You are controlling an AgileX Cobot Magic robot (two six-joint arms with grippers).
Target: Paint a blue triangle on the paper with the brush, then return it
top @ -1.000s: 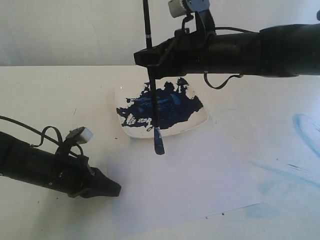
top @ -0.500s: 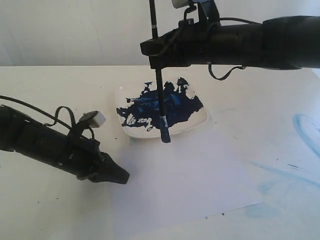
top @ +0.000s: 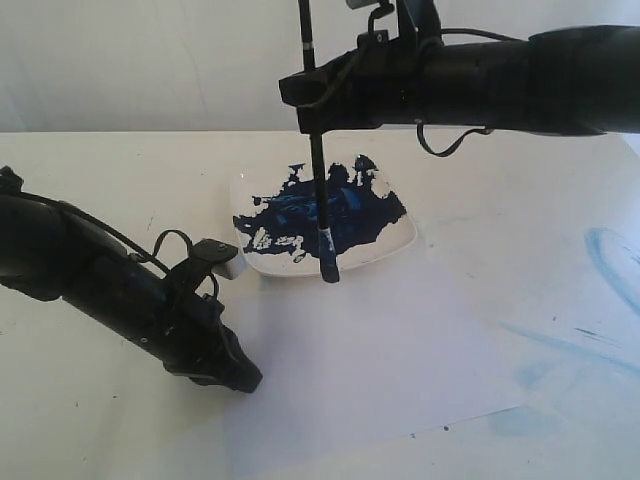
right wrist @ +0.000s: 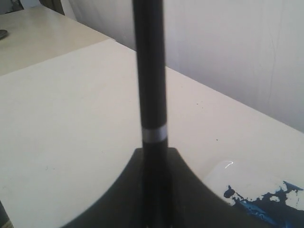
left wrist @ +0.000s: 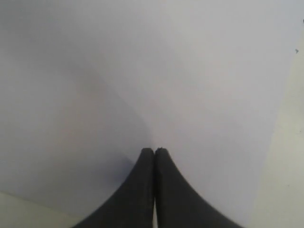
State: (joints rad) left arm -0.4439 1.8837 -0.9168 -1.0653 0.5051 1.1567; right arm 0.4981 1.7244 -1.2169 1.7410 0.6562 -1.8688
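1. Right end effector (top: 305,100) is clamped on the brush (top: 320,190). It grips high on the handle, with the brush near-vertical and bristles down. My read: the high grip keeps the arm clear of the wet paint and gives the tip reach.
2. In the right wrist view the handle stands straight up out of the jaws, with the silver band (right wrist: 154,134) just above them. The hold looks square, with no visible slip.
3. The bristle tip is at the near rim of the dish (top: 402,243), at the edge of the dark-blue paint blotch (top: 285,212) and just beside the paper. It looks loaded and staged to cross onto the sheet. From this angle I can't tell whether the tip touches the rim or hangs just above it.
4. The paper (top: 380,350) lies flat on the worktop (top: 100,180), directly in front of the dish. There is no blue triangle on it yet and the sheet is blank, so painting hasn't started.
5. Left end effector (top: 243,378) has its jaws pressed together with nothing in them, tips down at the paper's left edge. The left wrist view shows only white sheet under the tips. It is probably pinning the paper so the strokes don't drag it.
6. Pale-blue smears (top: 610,260) sit on the worktop to the right, off the sheet and out of the way.
7. The left arm reaches over the middle of the left edge, so the free stroke area is the sheet's centre and right. The path from dish to paper is clear. Main risk is a drip from the tip in transit.
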